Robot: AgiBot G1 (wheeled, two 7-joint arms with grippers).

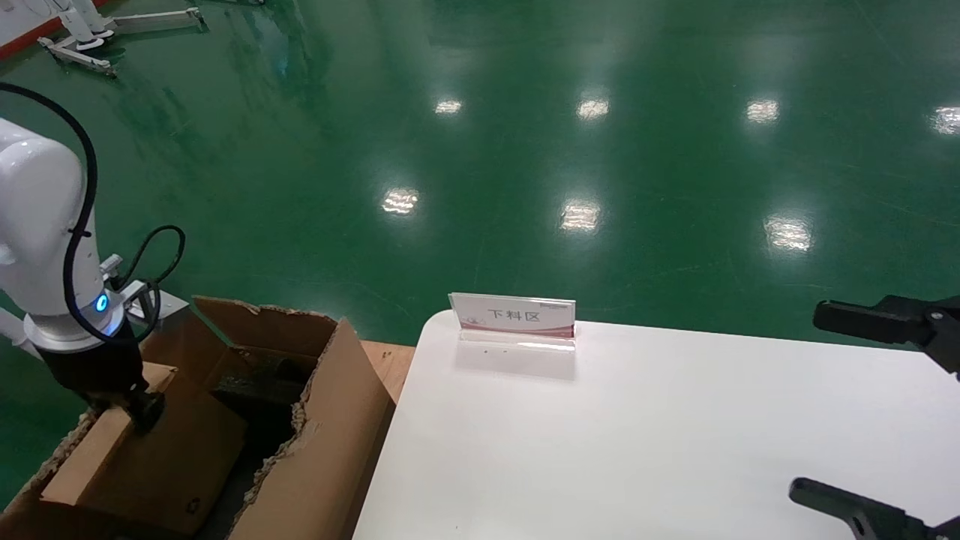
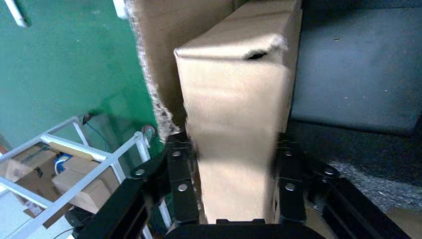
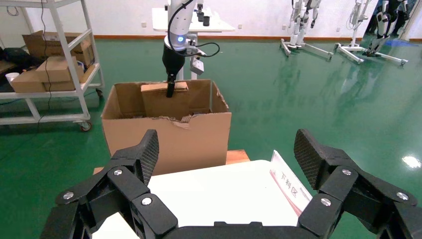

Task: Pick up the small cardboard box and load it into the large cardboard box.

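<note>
A: The fingers (image 2: 181, 174) of the left gripper (image 2: 231, 179) are opening to let go of the small cardboard box (image 2: 236, 114), one on each broad face, near its upper edge.

B: And where is that box?

A: It stands tilted inside the large cardboard box (image 1: 330, 442), at the robot's left, beside the white table (image 1: 675, 450). From the head camera the left gripper (image 1: 127, 405) is letting go of the small cardboard box (image 1: 150, 450) at its top corner, and the box slopes down into the carton. A small dark mark shows near its lower corner.

B: What else is in the carton?

A: Black foam (image 1: 259, 386) lies behind the small box, towards the far wall. How many blocks, I cannot tell.

B: The other arm?

A: The right gripper (image 3: 226, 154) hangs over the table's right side with its fingers spread wide and nothing between them. Its own camera looks across at the large cardboard box (image 3: 166, 127) and the small one (image 3: 161, 97) standing in it.

B: Count things for me.

A: One small box being let go, one large carton, one table, one white sign (image 1: 514, 315) standing at the table's far edge. Two grippers, one letting go, one wide open. A shelf trolley (image 3: 50, 74) with more cartons stands on the green floor (image 1: 525, 150) beyond.
</note>
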